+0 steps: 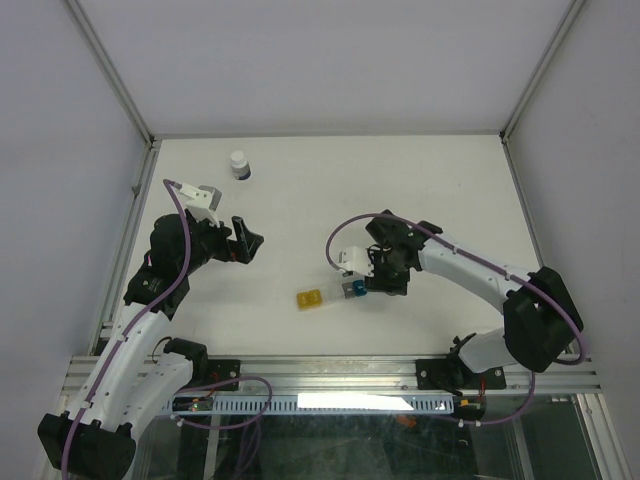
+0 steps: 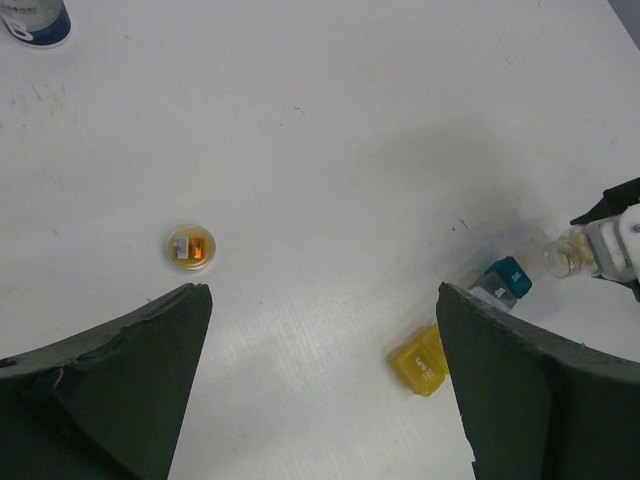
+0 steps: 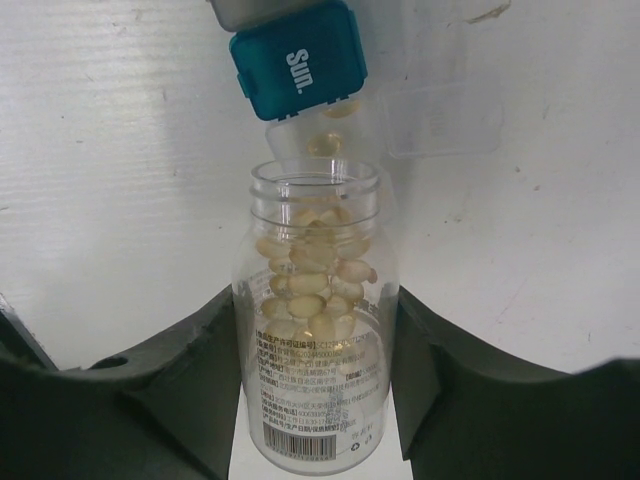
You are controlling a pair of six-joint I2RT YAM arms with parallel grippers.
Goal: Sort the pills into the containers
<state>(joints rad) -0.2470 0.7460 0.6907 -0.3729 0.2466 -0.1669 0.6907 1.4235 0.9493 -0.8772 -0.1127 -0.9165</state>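
Clamping the vial [image 3: 315,405], right gripper [image 3: 318,330] holds its rim beside clear container [image 3: 322,138].

A small dark-labelled bottle [image 1: 239,164] with a white cap stands upright at the far left of a white table [image 1: 420,190]. A small round clear lid [image 2: 190,248] lies flat, well apart from it.

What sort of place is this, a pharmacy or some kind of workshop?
Probably a robotics lab test bench. A white table is boxed in by an aluminium frame with plain panels, a left arm and a right arm are bolted at its near edge, and the work is a vial and pillboxes.
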